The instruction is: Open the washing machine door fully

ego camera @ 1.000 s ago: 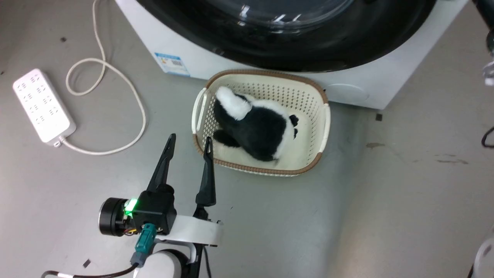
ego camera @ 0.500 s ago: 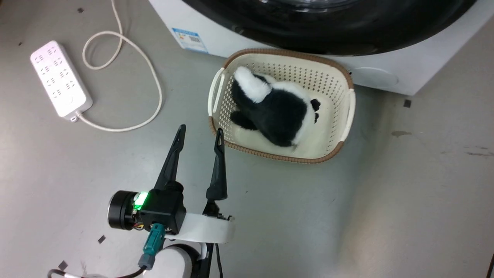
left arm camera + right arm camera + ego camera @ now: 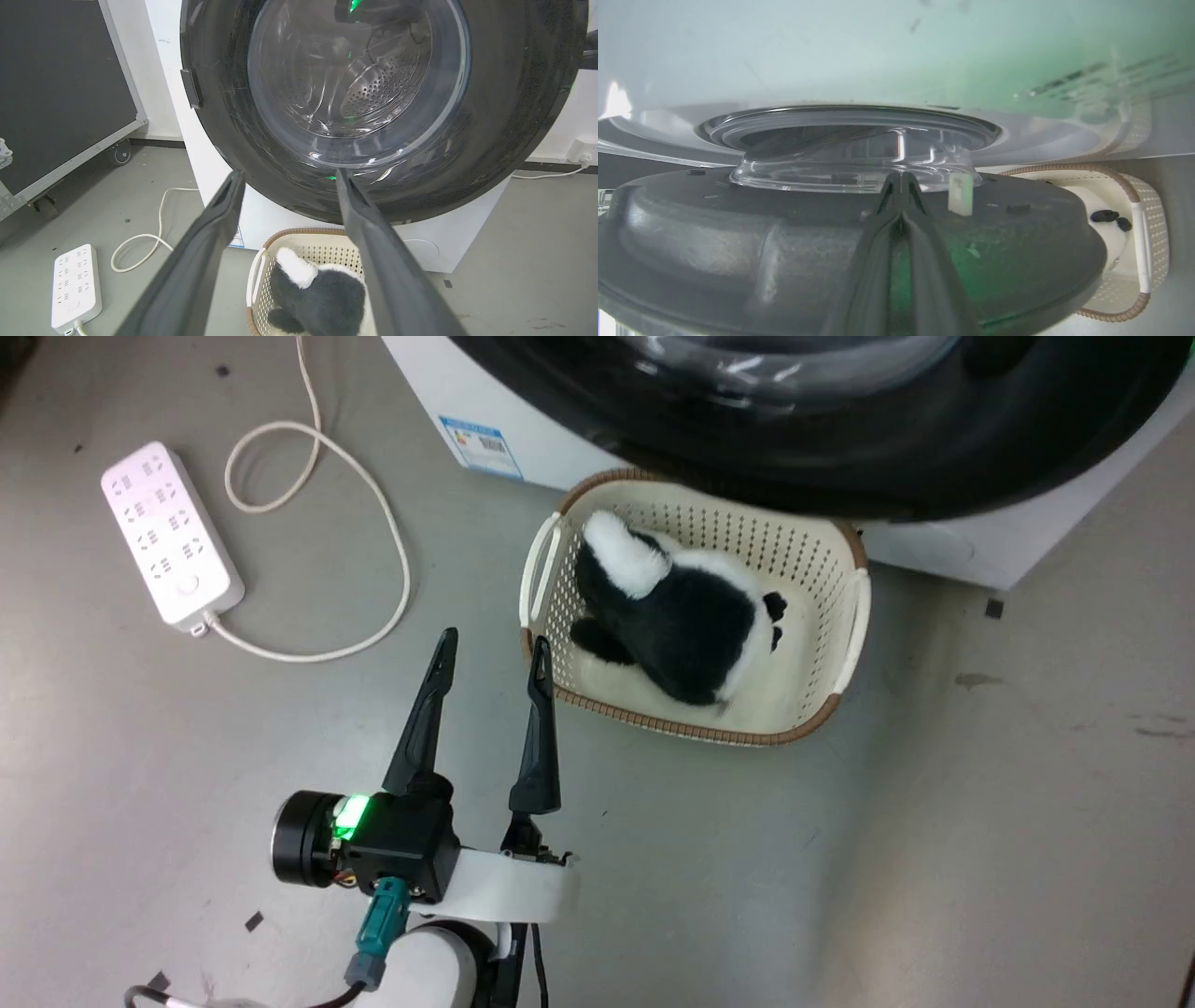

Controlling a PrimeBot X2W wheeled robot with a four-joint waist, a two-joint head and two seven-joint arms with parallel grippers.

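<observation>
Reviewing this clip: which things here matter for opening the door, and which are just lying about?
Job: large round black-rimmed glass washing machine door; white front-loading washing machine; shut right gripper at the door's inner face; open left gripper.
Lying about: cream perforated plastic basket; black-and-white plush toy; white power strip; black wheeled case.

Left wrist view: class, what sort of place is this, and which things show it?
Likely a lab's laundry test corner: white washing machine, cream basket on bare grey floor, wheeled black flight case.
</observation>
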